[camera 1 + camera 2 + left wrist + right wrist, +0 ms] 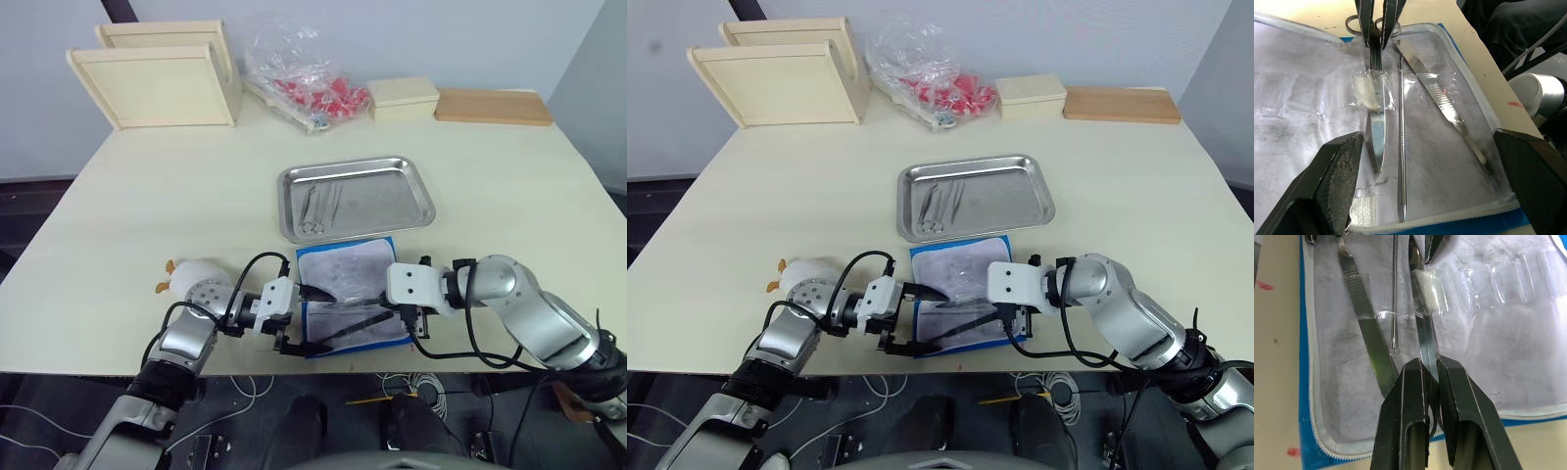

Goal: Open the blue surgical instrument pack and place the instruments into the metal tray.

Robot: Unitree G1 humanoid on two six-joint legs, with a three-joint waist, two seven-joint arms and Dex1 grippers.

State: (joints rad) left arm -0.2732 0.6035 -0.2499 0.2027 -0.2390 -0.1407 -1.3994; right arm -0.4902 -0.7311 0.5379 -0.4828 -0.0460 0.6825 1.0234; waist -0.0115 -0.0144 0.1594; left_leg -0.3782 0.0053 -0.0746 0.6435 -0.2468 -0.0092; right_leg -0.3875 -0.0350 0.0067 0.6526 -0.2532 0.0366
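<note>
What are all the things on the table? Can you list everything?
Blue surgical instrument pack: one, blue outside, pale lining, open flat at near edge.
Instruments: three silvery tools in the pack; more lie in the tray.
Metal tray: one, shiny, mid-table behind the pack.
Wooden framed trays: two, pale, far left.
Plastic bag: one, clear, red items, far middle.
Box: one, cream, far right.
Board: one, tan, beside box.
Soft toy: one, white, near left.
Left gripper: jaws open.
Right gripper: jaws closed on scissors.
</note>
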